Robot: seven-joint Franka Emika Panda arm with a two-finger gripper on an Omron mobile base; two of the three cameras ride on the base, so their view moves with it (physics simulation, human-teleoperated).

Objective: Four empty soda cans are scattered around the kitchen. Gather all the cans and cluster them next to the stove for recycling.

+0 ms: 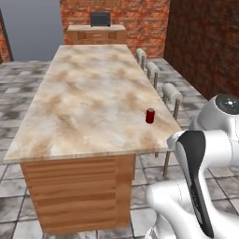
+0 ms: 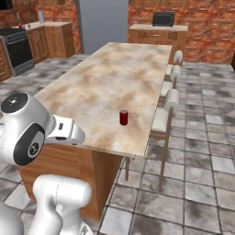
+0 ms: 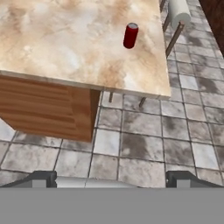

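Red soda can [image 3: 130, 35] stands upright on the island counter [image 1: 84, 107], at about 1 o'clock in the hand view, near the stool-side edge. Gripper [image 3: 111, 178] hangs wide open and empty over floor tiles, well short. Better approach from above, squarely; open floor lies ahead, stools [image 2: 172, 100] crowd the right

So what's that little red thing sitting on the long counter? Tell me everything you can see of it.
It is a red soda can, a short plain cylinder with a greyish top, no label readable. It stands upright on the beige marbled island counter, near the corner closest to the robot and close to the edge where the white-backed stools stand. It looks undented. Nothing touches it but the countertop; the open gripper is well short of it, out over the tiled floor.
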